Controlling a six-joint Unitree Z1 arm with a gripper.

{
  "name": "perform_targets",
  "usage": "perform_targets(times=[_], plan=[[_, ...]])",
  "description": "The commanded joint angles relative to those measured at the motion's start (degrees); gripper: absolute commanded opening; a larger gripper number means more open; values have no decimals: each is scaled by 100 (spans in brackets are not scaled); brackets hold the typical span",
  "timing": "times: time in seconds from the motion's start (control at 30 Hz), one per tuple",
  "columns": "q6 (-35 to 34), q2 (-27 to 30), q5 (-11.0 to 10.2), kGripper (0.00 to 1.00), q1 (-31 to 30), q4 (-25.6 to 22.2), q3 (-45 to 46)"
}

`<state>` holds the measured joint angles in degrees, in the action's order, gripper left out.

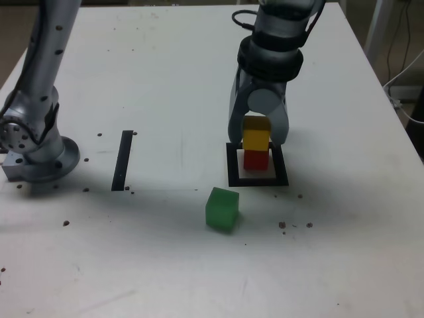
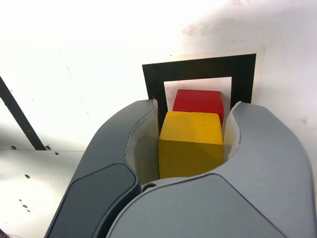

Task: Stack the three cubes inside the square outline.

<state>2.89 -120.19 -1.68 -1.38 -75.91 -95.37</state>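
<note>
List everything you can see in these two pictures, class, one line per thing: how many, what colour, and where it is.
red cube: one, red, inside the square outline.
yellow cube: one, yellow, on top of the red cube, between the jaws.
green cube: one, green, on the table in front of the outline.
square outline: one, black tape, pale centre.
tape strip: one, black, toward the exterior view's left.
table: one, white, speckled.
gripper: one, grey, shut on the yellow cube.
arm base: one, silver, exterior view's left.
</note>
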Motion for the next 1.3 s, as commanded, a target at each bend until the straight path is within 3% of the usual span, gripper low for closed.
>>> perform_targets(times=[0.0,0.1,0.2,0.53,0.87,1.27], plan=[[50,-40,29,70,14,12,20],[95,-47,39,91,15,14,35],[97,-41,26,98,15,26,53],[68,240,-35,99,15,146,213],[-163,1077,-164,99,-52,127,782],[-507,1600,2,99,-1012,115,1345]])
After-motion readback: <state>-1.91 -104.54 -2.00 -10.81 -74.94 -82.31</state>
